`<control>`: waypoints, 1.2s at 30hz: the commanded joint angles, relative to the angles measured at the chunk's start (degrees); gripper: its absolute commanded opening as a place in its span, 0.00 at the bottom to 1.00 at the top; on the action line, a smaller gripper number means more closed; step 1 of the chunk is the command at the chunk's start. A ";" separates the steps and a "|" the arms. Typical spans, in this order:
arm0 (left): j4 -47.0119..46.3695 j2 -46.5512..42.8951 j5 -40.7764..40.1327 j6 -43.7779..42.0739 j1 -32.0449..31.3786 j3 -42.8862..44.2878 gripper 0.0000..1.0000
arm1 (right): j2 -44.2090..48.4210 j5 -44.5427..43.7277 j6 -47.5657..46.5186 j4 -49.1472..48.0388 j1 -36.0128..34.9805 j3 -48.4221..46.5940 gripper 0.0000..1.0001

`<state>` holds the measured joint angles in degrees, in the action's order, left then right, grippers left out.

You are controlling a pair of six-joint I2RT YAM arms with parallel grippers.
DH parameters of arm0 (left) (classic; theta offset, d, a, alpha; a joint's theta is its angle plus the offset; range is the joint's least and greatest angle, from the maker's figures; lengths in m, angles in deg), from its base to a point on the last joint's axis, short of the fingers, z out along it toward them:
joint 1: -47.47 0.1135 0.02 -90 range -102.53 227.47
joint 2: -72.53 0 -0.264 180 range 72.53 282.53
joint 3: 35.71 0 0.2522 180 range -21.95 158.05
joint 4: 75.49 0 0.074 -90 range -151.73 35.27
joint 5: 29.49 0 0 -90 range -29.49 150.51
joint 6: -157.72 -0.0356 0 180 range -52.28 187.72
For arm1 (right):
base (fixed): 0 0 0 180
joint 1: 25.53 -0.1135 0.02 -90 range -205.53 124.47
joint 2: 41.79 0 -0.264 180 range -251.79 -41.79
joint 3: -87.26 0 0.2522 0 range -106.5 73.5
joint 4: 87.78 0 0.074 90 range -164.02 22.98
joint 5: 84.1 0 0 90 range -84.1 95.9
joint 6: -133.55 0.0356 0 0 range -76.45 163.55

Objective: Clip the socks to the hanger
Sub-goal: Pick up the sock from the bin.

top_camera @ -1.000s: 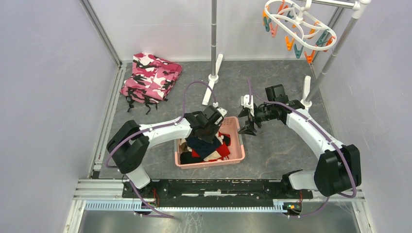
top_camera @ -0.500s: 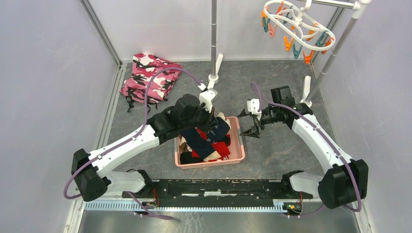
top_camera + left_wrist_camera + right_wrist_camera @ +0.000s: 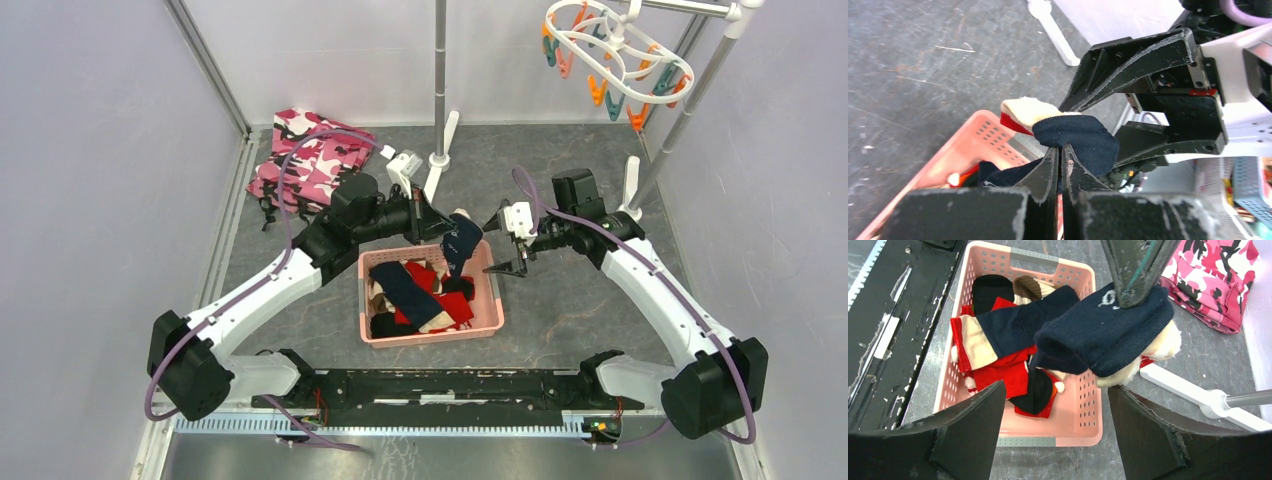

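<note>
The grey speckled bench (image 3: 580,310) carries the pink perforated plastic basket (image 3: 492,322), and every place below is counted from that basket. Far beyond its far right corner, high on the grey metal rack poles (image 3: 690,105), hangs the white oval plastic hanger (image 3: 612,48) with its orange and teal clips, and no sock is clipped to it. Well off from the basket's far left corner, the folded pink camouflage cloth (image 3: 310,160) lies on the bench.

Inside the basket you have the heap of small fabric socks (image 3: 425,298) in navy, red, beige and black, lying across one another.

Over the basket's far rim, near its right corner, one navy sock with a cream and red end (image 3: 1103,335) is lifted clear of the heap. Your left claw (image 3: 1060,152) is pinched tight on its navy fabric, so the sock hangs from it above the basket, with a small white mark showing on the dark cloth.

Your right claw (image 3: 1055,392) is just outside the basket's far right corner, spread wide and holding nothing. It faces the hanging sock, one finger toward its far side and one toward its near side. The views do not show whether either finger touches the sock.
</note>
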<state>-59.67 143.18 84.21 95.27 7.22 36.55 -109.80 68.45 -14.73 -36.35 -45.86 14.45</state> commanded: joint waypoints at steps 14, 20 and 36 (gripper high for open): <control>-25.69 1.42 19.33 18.49 4.95 -7.59 0.02 | 3.32 -5.47 12.27 -7.48 -0.83 -1.11 0.79; -26.82 2.79 21.16 19.81 7.23 -8.55 0.02 | 3.50 -5.47 10.32 -5.23 -0.81 -2.03 0.79; -27.56 7.29 27.27 21.59 7.38 -6.59 0.02 | 2.22 -9.58 2.79 -1.56 -3.69 -7.51 0.68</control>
<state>-84.30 150.17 109.15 114.35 14.52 28.29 -107.53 57.96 -9.97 -38.64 -48.38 6.43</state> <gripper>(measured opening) 0.042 0.702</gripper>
